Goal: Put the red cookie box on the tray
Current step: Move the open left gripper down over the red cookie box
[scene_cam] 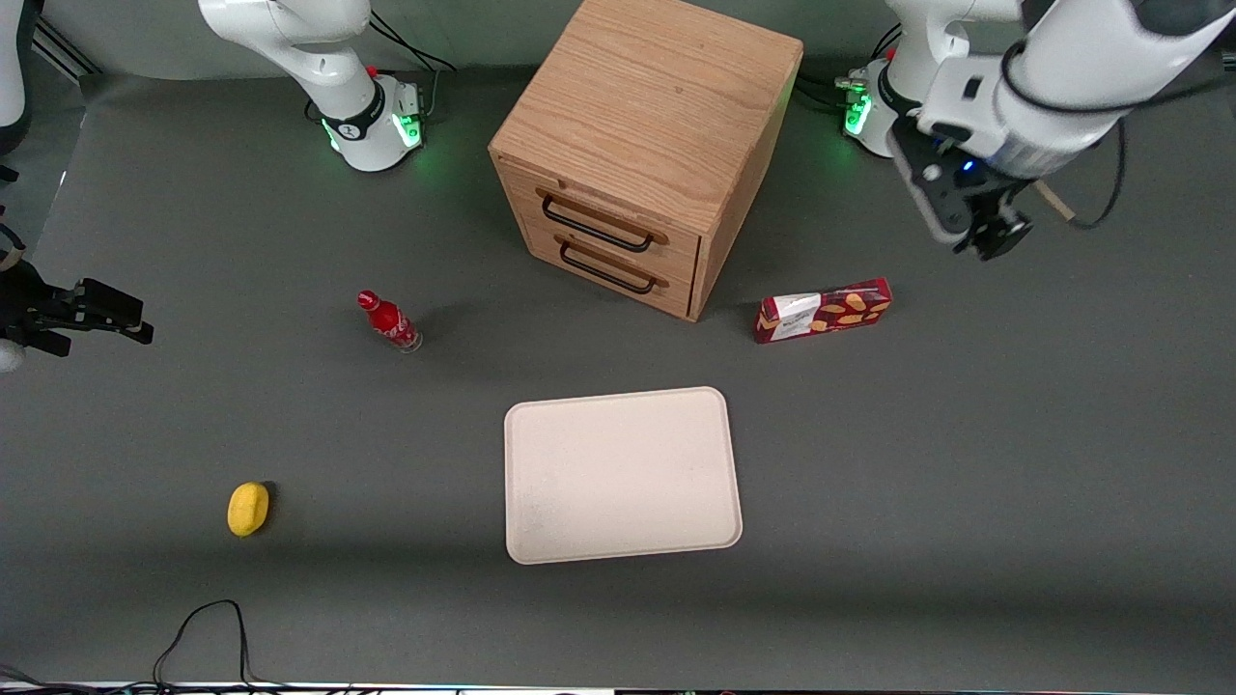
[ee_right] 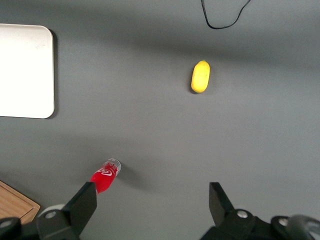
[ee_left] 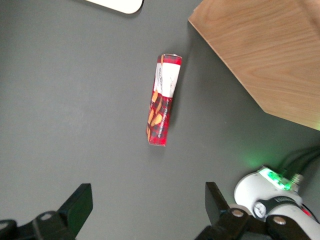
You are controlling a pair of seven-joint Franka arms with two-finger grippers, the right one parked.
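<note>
Front view, read across from the parked arm's end of the table. A small yellow lemon-shaped object [scene_cam: 248, 509] lay on the grey table [scene_cam: 1014, 483], well apart from everything else. A small red bottle [scene_cam: 389, 321] stood farther from the camera, not part of my task. Mid-table sat the large cream-white rectangular tray with rounded corners [scene_cam: 623, 475], nothing on it. Farther from the camera than the tray stood a light oak two-drawer cabinet with black handles [scene_cam: 645, 150].

Toward my end: the long, slim dark-red cookie box with golden cookie pictures [scene_cam: 823, 310] lay flat on the table beside the cabinet, its white label end toward the cabinet, well apart from the tray.

My gripper [scene_cam: 990, 236] hung above the table, farther from the camera than the box and not over it. In the wrist view its two black fingers [ee_left: 77, 205] stood wide apart with nothing between them — the box [ee_left: 163, 100] lay clear of them, untouched.

Step in hand, as I judged it: the approach, before any grasp. The next move would call for bringing the spread fingers over the box's middle, turning them to straddle its narrow width, then descending — the long sides look like the only faces slim enough to pinch.
</note>
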